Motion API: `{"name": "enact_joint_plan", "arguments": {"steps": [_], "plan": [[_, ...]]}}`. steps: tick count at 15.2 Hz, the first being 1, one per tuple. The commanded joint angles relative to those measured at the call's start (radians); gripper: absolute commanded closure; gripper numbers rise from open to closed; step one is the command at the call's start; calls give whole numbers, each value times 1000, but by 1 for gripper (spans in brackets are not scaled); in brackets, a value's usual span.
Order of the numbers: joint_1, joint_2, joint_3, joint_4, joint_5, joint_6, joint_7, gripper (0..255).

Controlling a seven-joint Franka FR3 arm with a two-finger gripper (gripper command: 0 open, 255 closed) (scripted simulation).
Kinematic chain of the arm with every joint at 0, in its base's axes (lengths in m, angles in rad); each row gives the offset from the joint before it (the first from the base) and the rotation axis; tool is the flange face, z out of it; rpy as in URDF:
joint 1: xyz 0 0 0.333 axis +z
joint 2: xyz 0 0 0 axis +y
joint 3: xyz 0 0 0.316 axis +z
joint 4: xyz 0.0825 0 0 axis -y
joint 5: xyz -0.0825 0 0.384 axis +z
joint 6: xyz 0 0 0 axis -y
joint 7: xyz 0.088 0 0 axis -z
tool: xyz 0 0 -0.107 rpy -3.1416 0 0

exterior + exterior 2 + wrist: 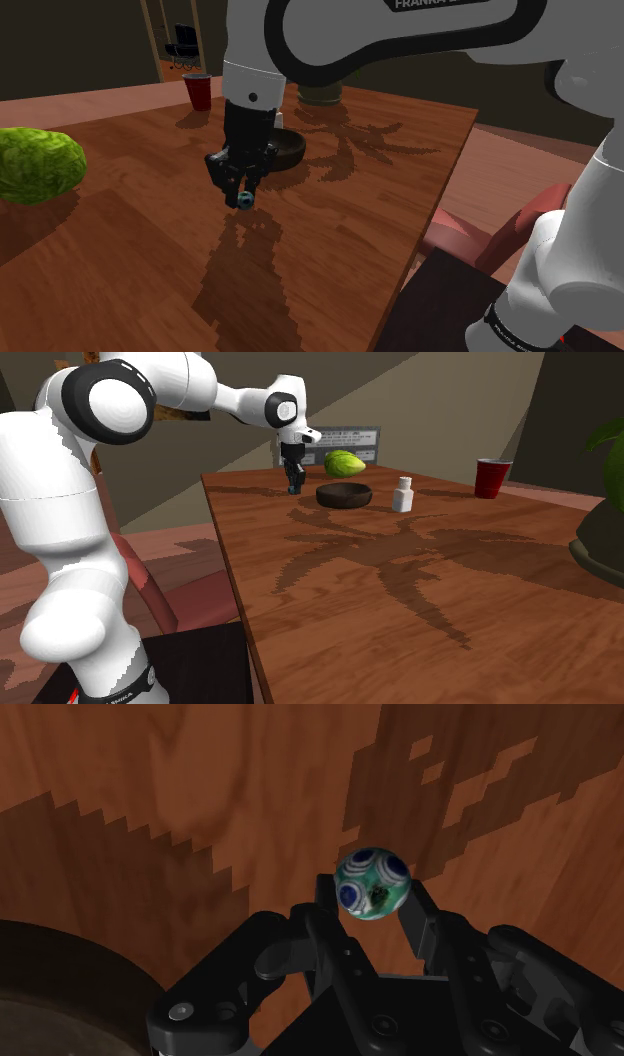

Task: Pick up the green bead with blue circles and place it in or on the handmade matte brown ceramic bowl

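Tool: black fingers pinching the bead from both sides at their tips, aimed down at the wood.
Bead: green ball with blue-and-white circles, clasped between the fingertips. In the shoulder view it hangs at the tool's lower end, seemingly just off the wood and apart from the bowl.
Bowl: dark brown, shallow, upright on the bench. The shoulder view puts it between 1 and 2 o'clock of the tool, near but not touching. The second exterior view puts it at 3 o'clock of the tool.
White bottle: upright, just beside the bowl at its 3 o'clock in the second exterior view.
Leafy green head: at 9 o'clock of the tool in the shoulder view, well apart.
Red cup: upright, at 11 o'clock of the tool in the shoulder view, near the bench's far edge.
Bench: reddish-brown wood crossed by jagged leaf shadows.
Chair: red, beyond the bench edge at 3 o'clock of the tool in the shoulder view.
Stand: dark box at 4 o'clock of the tool in the shoulder view.
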Motion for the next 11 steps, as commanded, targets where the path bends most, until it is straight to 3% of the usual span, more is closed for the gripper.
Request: {"name": "enact_joint_plan", "arguments": {"steps": [1,11], "plan": [[0,1,0,14,-1,-13,2,255],[5,24,3,175,-16,-152,23,255]]}}
